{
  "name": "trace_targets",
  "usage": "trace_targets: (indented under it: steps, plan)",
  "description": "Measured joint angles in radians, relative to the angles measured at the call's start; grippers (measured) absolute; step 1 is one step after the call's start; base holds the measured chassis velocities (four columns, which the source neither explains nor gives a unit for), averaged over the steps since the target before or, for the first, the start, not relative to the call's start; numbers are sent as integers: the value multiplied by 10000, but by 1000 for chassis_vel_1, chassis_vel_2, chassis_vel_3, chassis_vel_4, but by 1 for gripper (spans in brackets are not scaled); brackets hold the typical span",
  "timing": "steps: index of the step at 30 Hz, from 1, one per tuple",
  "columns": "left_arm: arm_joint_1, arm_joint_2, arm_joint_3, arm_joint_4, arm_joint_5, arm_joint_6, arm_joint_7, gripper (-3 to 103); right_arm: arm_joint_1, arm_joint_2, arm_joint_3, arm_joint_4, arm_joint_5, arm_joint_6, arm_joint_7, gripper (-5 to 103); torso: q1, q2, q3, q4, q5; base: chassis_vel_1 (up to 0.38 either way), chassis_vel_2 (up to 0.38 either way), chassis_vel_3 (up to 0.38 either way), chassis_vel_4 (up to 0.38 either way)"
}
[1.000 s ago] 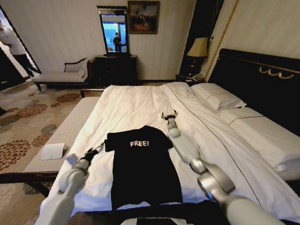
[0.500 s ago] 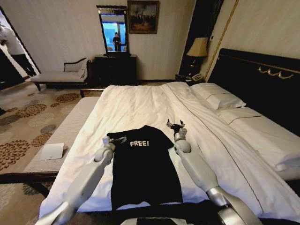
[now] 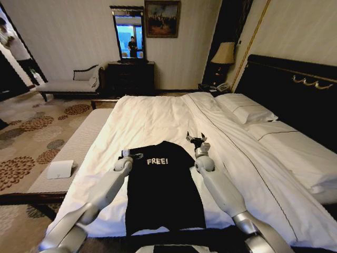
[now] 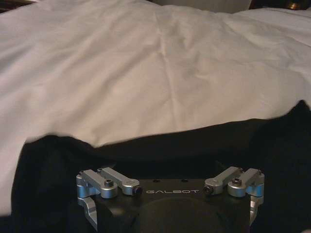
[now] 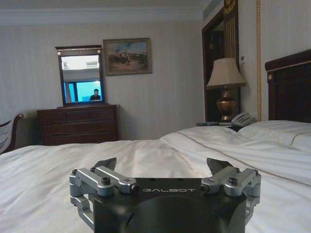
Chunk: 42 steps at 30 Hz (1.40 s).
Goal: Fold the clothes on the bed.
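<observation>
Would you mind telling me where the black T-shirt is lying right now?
In the head view, the black T-shirt lies flat on the near part of the bed, between the left tool and right tool.

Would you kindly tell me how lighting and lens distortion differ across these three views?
Head view: the wide lens bows the walls and headboard; the T-shirt is a flat black patch on the bright bed. Left wrist view: dim, the T-shirt swallows shadow detail around the left gripper. Right wrist view: evenly lit past the right gripper, but the mirror glares.

The T-shirt (image 3: 162, 187) was matt black cloth. The bed (image 3: 158, 118) bore smooth white cloth sheets, and its headboard (image 3: 295, 89) was dark glossy wood.
</observation>
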Motion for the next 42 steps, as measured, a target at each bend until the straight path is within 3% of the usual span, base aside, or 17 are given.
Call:
trace_targets:
  steps: [3, 9, 14, 17, 19, 20, 22, 24, 26, 27, 28, 31, 32, 34, 35, 37, 42]
  plan:
    - [-791, -874, -441, 1351, 509, -338, 227, 100, -151, -330, 131, 271, 92, -40, 2, 100, 1, 0, 0, -5, -4, 0, 0, 0, 0]
    - [-1618, -1445, -1239, 2260, 591, -756, 212, 100, -460, -576, 322, 491, 125, -33, -24, 100, 1, 0, 0, -6, -1, 0, 0, 0, 0]
    - [-1465, -720, -1477, 619, -354, -629, -413, 100, -788, -747, 558, 580, 116, 22, -120, 100, 0, 1, -2, -3, 0, 0, 0, 0, 0]
    - [-529, 242, -1650, -1430, -1068, -293, -1209, 100, -1179, -858, 818, 600, 323, 151, -290, 100, -2, 3, -2, 9, -3, 0, 0, 0, 0]
    - [-269, 472, -1695, -1920, -1253, -192, -1339, 100, -1395, -927, 971, 708, 573, 172, -322, 100, -2, 2, -3, 10, -3, 0, 0, 0, 0]
    - [61, 751, -1775, -2523, -1503, -75, -1480, 100, -1637, -1007, 1148, 855, 889, 174, -336, 100, -2, 2, -3, 6, -3, 0, 0, 0, 0]
    - [1244, 1544, -2302, -4392, -1973, 121, -1603, 100, -2188, -1149, 1555, 1293, 2438, 100, -333, 100, -2, 3, -4, -7, -8, 0, 0, 0, 0]
    - [1717, 1801, -2550, -4927, -2014, 127, -1609, 100, -2362, -1167, 1685, 1461, 2996, 33, -307, 100, -3, 3, -4, -3, 0, 0, 0, 0, 0]
    - [3504, 2306, -3720, -6478, -2152, 76, -1521, 100, -2861, -1119, 1999, 1935, 4604, -218, -79, 100, -4, 3, -4, -6, -7, 0, 0, 0, 0]
    - [3504, 2306, -3720, -6478, -2152, 76, -1521, 100, -2861, -1119, 1999, 1935, 4604, -218, -79, 100, -4, 3, -4, -6, -7, 0, 0, 0, 0]
    - [4487, 2406, -4387, -7206, -2270, 64, -1454, 100, -3044, -986, 2063, 2086, 5171, -355, -23, 100, -4, 3, -5, -2, -10, 0, 0, 0, 0]
    - [6909, 2243, -6191, -8939, -2150, -114, -1117, 100, -3499, -443, 2086, 2279, 6309, -670, -111, 100, -5, 4, -5, 3, -6, 0, 0, 0, 0]
    - [6909, 2243, -6191, -8939, -2150, -114, -1117, 100, -3499, -443, 2086, 2279, 6309, -670, -111, 100, -5, 4, -5, 3, -6, 0, 0, 0, 0]
    - [8636, 1916, -7513, -9782, -1793, -375, -619, 100, -3683, -6, 2027, 2299, 6822, -841, -329, 100, -5, 3, -5, 2, -4, 0, 0, 0, 0]
    - [8636, 1916, -7513, -9782, -1793, -375, -619, 100, -3683, -6, 2027, 2299, 6822, -841, -329, 100, -5, 3, -5, 2, -4, 0, 0, 0, 0]
    - [10088, 1587, -8503, -10295, -1288, -764, 105, 100, -3741, 510, 1959, 2270, 7205, -1086, -476, 100, -7, 5, -6, 6, -1, 0, 0, 0, 0]
    - [11232, 1034, -9393, -10581, -1092, -1251, 687, 100, -3708, 1096, 1990, 1945, 7112, -1127, -320, 100, -3, 4, -3, 1, -5, 0, 0, 0, 0]
